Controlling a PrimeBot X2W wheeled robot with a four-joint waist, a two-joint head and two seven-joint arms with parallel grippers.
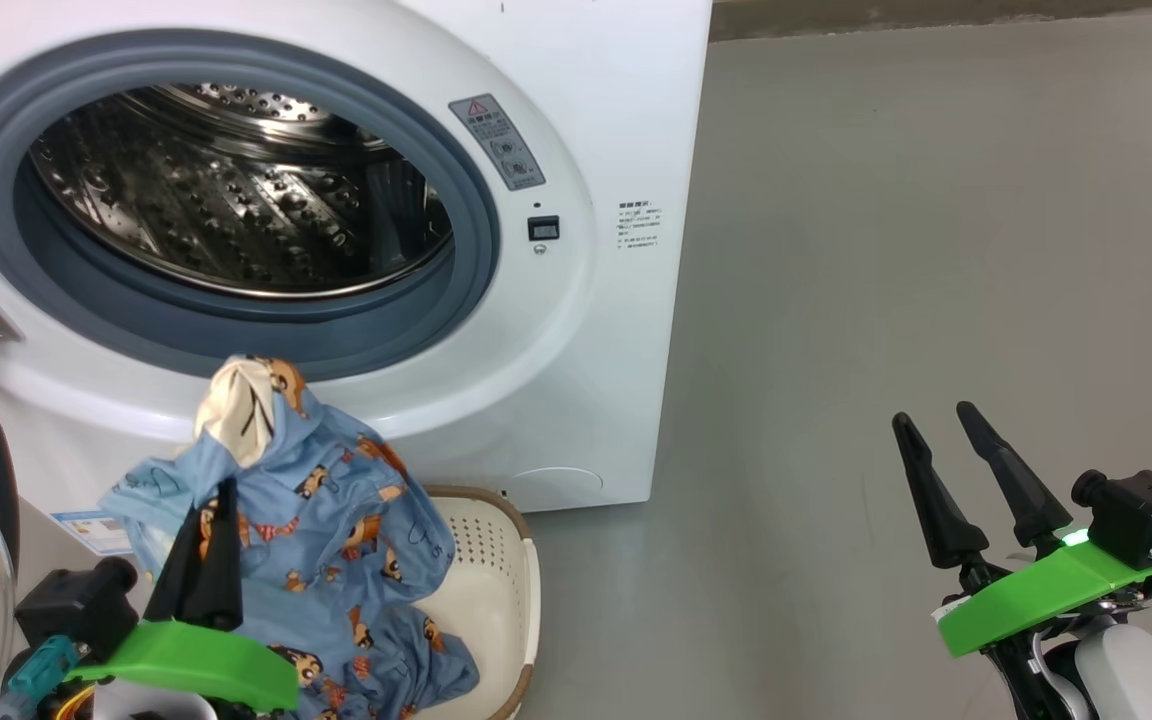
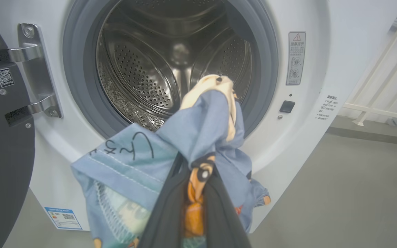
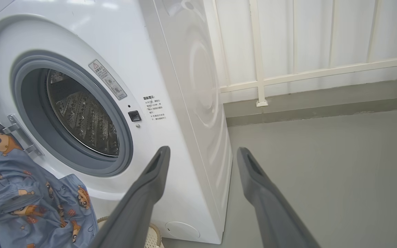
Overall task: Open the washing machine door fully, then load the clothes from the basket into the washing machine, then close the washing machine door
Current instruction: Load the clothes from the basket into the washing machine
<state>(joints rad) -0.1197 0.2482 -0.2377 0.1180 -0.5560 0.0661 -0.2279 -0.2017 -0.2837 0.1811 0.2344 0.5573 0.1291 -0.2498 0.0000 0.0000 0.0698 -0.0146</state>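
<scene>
The clothes (light-blue fabric printed with orange-brown figures, a cream piece bunched at the top) are being pinched between the narrowed fingers of the left gripper. The bundle is being held up in front of the washer, just below the lower edge of its opening. Its lower folds are being let hang into the basket, which is standing on the floor close against the washer's front; whether more clothes are lying beneath those folds cannot be told. The door is being seen swung wide to the left on its hinge, with its black face and a sliver of glass showing at the edge of the left wrist view. The steel drum is being left open to view inside the grey-blue ring; in the left wrist view the cream tip of the bundle is being seen against the drum's mouth. The right gripper is being held well apart on the right, over grey floor, its two fingers spread wide and gripping nothing. A white railing is being shown beyond the washer's side in the right wrist view.
</scene>
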